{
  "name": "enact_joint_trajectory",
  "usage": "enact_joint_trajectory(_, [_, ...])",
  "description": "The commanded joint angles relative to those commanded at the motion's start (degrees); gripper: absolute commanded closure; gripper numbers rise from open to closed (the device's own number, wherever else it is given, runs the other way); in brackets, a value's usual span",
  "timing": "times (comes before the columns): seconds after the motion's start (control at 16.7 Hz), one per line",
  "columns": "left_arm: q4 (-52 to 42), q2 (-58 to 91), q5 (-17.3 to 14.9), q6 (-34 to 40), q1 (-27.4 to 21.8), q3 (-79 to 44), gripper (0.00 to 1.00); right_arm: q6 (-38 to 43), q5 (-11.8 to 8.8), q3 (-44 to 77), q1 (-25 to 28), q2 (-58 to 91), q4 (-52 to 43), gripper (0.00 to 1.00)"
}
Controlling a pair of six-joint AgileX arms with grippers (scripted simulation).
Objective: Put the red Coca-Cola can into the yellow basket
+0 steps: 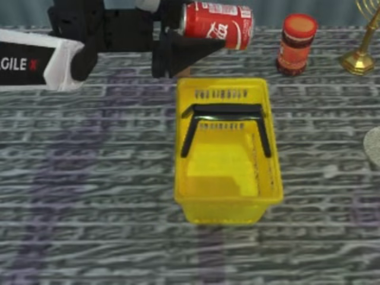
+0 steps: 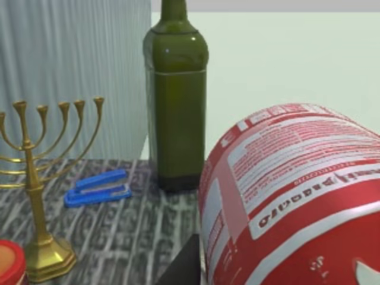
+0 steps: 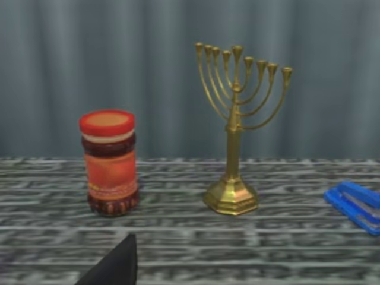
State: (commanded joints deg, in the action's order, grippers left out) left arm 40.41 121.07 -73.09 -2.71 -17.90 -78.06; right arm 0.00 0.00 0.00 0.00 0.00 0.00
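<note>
Gripper of the left arm is clamped on the small red Coca-Cola can, holding it on its side above the desk, just beyond the far rim of the large yellow plastic basket. Beside that basket's far right corner stands an orange-red canister. The right arm's gripper shows only as a dark tip, so whether it is open I cannot tell.

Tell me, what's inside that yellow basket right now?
Nothing that shows: the yellow basket has a bare yellow floor, with only its black handles folded across the opening. The red Coca-Cola can is held by the left gripper, beyond the basket's far rim.
</note>
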Motion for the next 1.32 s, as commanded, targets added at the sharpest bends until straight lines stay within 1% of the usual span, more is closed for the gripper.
enact_joint_trajectory(0.18, [4.07,3.34,-0.21,0.05,0.21,0.89,1.0,0.0,0.0,0.0,0.0,0.0,0.0,0.0])
enact_joint_trajectory(0.48, [16.35,11.75,-0.21,0.37,1.02,3.87,1.0,0.0,0.0,0.0,0.0,0.0,0.0,0.0])
enact_joint_trajectory(0.6, [18.2,13.25,-0.15,0.4,1.17,4.52,1.0,0.0,0.0,0.0,0.0,0.0,0.0,0.0])
enact_joint_trajectory(0.84, [18.28,13.3,-0.14,0.4,1.18,4.55,1.0,0.0,0.0,0.0,0.0,0.0,0.0,0.0])
enact_joint_trajectory(1.32, [18.28,13.3,-0.14,0.4,1.18,4.55,0.4,0.0,0.0,0.0,0.0,0.0,0.0,0.0])
